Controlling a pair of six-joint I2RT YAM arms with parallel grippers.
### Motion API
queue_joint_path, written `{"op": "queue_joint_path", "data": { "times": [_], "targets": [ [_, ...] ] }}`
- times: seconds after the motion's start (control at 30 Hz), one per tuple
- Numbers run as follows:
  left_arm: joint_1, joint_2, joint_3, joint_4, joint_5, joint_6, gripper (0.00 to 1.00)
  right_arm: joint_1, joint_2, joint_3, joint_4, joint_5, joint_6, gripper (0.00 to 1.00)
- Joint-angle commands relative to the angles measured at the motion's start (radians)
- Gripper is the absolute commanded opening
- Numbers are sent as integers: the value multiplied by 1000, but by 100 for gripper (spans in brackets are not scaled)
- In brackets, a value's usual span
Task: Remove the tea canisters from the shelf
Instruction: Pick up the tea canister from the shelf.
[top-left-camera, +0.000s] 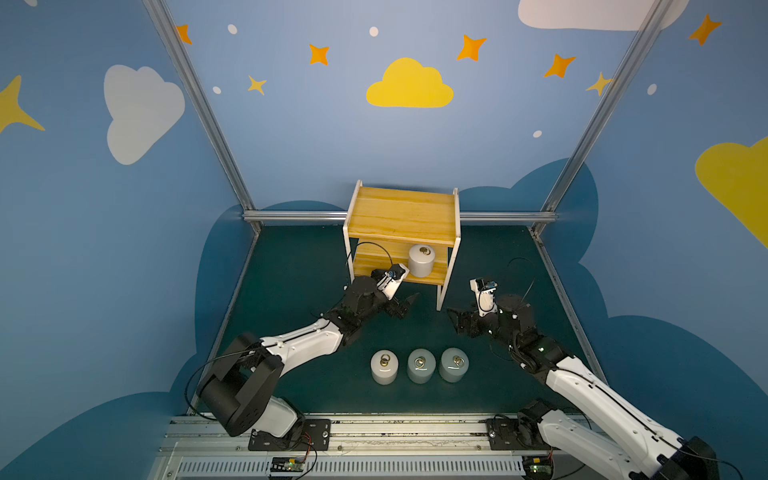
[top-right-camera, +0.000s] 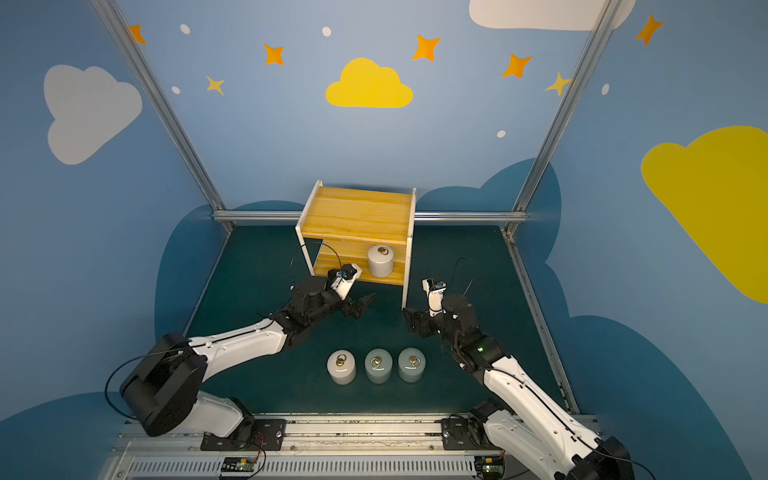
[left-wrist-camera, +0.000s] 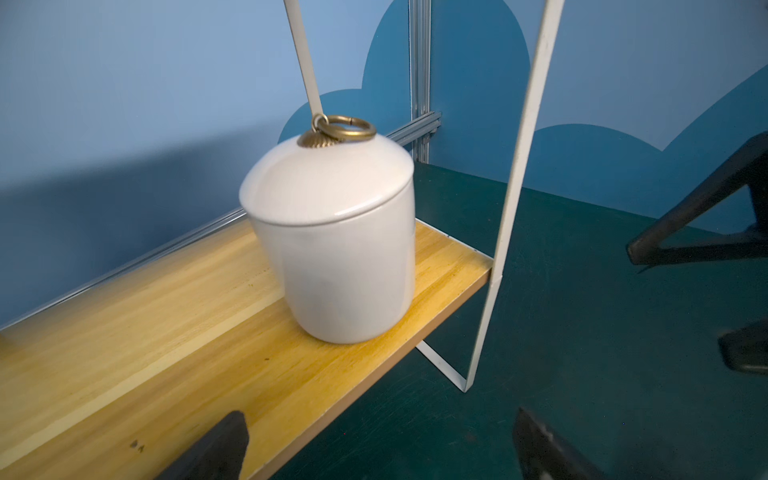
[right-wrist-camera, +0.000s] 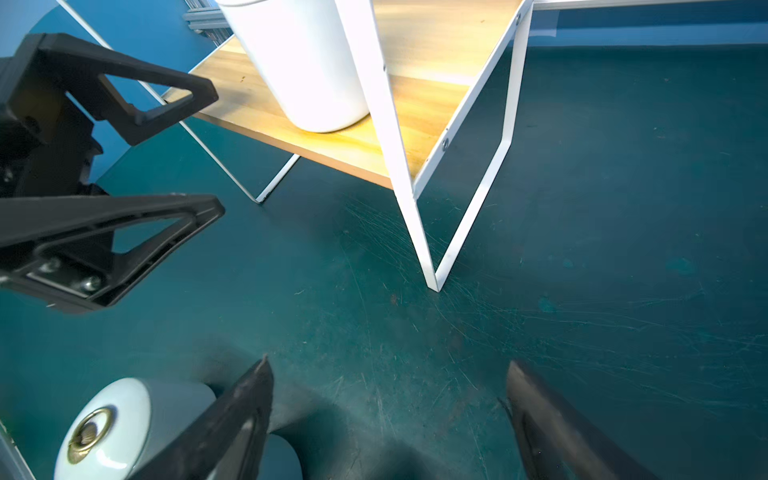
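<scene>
L gripper (top-left-camera: 408, 305): jaws spread wide, nothing held btwn them. It is seen low over the green mat (top-left-camera: 291, 291), just in front of the shelf (top-left-camera: 403, 216), by the lower board's front edge and near a front leg. In the left wrist view its fingers (left-wrist-camera: 216, 444) are shown well apart. The white canister (left-wrist-camera: 332, 249) is seen ahead of them, untouched.

R gripper (top-left-camera: 459, 320): jaws also spread and empty, as shown in the right wrist view (right-wrist-camera: 390, 361). It is held low over the mat on the other side of that leg. The L gripper's open fingers are seen opposite, pointed toward it.

The white canister is stood upright on the lower board, toward the robot's R end, w/ a brass ring (left-wrist-camera: 343, 126) on its lid.

Three more are lined up on the mat nearer the robot, off the shelf and close side by side: off-white mat canister (top-left-camera: 384, 368), middle grey-blue canister (top-left-camera: 421, 365), outer grey-blue canister (top-left-camera: 454, 365). All are upright, rings on top, in both top views.
</scene>
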Motion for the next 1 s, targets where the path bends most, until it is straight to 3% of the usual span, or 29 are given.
{"op": "queue_joint_path", "data": {
  "times": [0.0, 0.53, 0.97],
  "targets": [
    [1, 34, 46, 96, -23, 28, 100, -7, 6, -13, 29, -11, 4, 89],
    [-9, 191, 130, 236, -104, 3, 100, -22, 23, -14, 41, -29, 5, 89],
    [-16, 279, 214, 237, -118, -30, 100, -36, 18, -17, 35, -38, 3, 89]
  ]
}}
